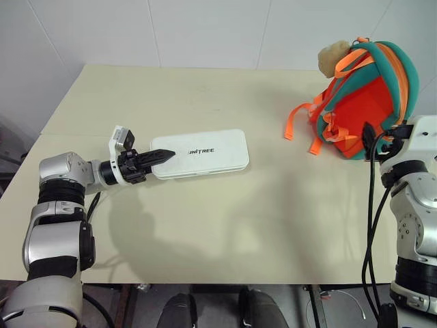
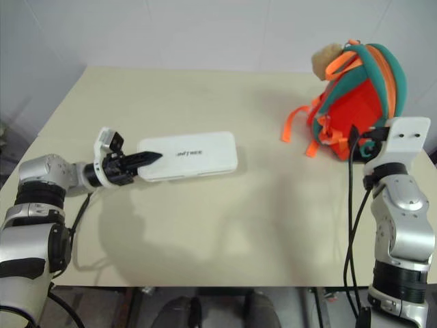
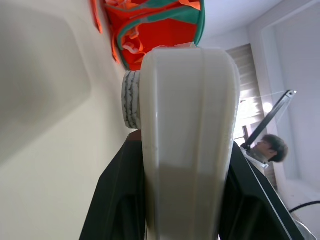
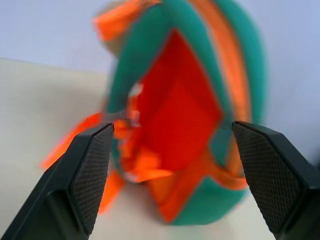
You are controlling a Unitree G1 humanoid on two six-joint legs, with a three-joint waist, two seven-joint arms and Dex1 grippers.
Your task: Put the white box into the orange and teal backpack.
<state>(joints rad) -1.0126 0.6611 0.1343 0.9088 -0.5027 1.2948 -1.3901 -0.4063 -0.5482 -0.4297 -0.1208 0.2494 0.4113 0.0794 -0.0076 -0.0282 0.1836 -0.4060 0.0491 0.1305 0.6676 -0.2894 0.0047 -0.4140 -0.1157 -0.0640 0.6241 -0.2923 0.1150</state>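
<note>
Left eye view: left gripper [image 1: 160, 156] jaws clamped on white box [image 1: 205, 154] mid-bench [image 1: 205, 239]; right gripper [image 4: 170, 140] jaws apart facing backpack [image 1: 365, 96]; insertion left

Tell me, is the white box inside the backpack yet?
No, still out. The white box lies over the table, held at one end by the left gripper, apart from the backpack.

Silver-grey jointed metal left arm [image 1: 58, 225] with black bands, white wrist bracket, black pointed fingers, silver right arm [image 1: 416, 225] trailing looped black cables, textured black finger pads [image 4: 92, 175]
</note>
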